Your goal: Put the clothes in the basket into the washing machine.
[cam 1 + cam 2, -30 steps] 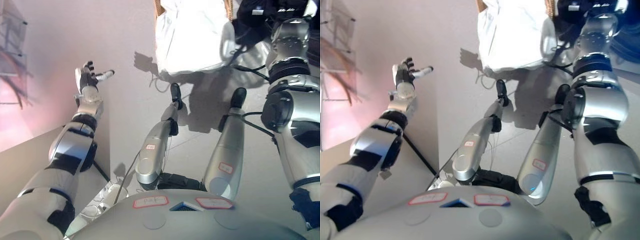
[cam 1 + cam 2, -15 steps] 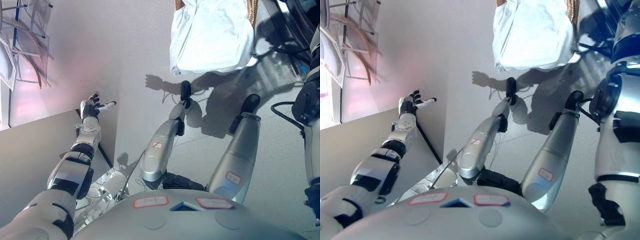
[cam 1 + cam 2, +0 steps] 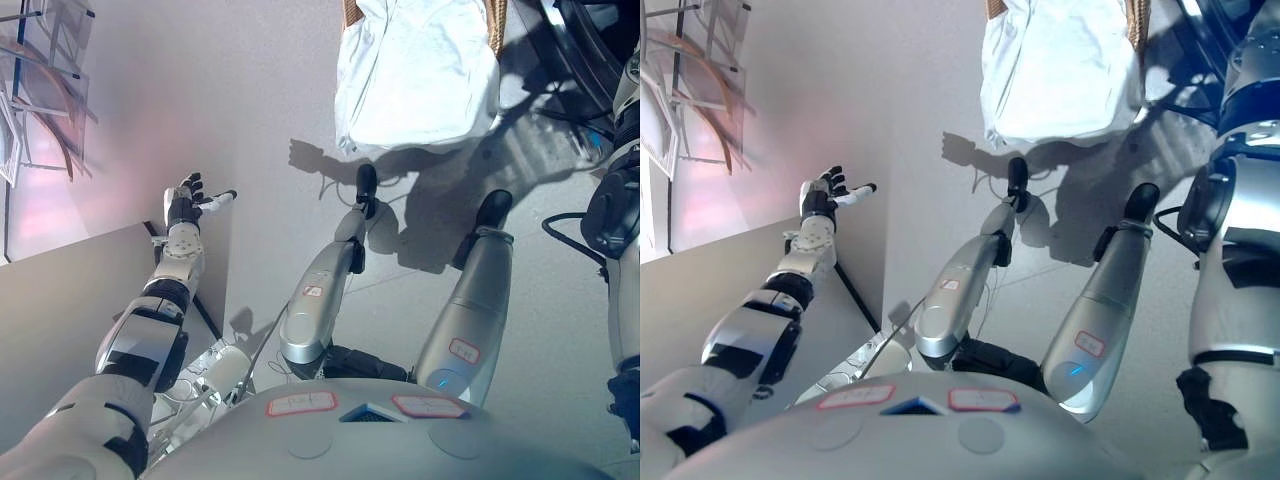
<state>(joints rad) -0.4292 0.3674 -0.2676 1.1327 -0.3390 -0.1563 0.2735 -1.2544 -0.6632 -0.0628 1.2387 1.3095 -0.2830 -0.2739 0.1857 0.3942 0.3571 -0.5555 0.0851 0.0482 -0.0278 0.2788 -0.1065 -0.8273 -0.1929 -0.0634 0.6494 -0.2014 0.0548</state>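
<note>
Nearest, on the robot's left side, the dark left hand point(image 3: 184, 201) reaches out over the pale grey floor point(image 3: 280, 110), its fingers spread and straight and the dark-tipped white thumb pointing out to the right, with nothing in its grasp. The right arm comes in along the right edge of both views, but the right hand itself does not show (so whether it is open cannot be told). Farther off, at the top of the views, a large white crumpled cloth point(image 3: 415, 70) lies heaped over a woven tan wicker basket point(image 3: 350, 12), of which only slivers of rim show either side of the cloth. Far left, a wire-framed rack point(image 3: 695, 70) stands against the wall.
</note>
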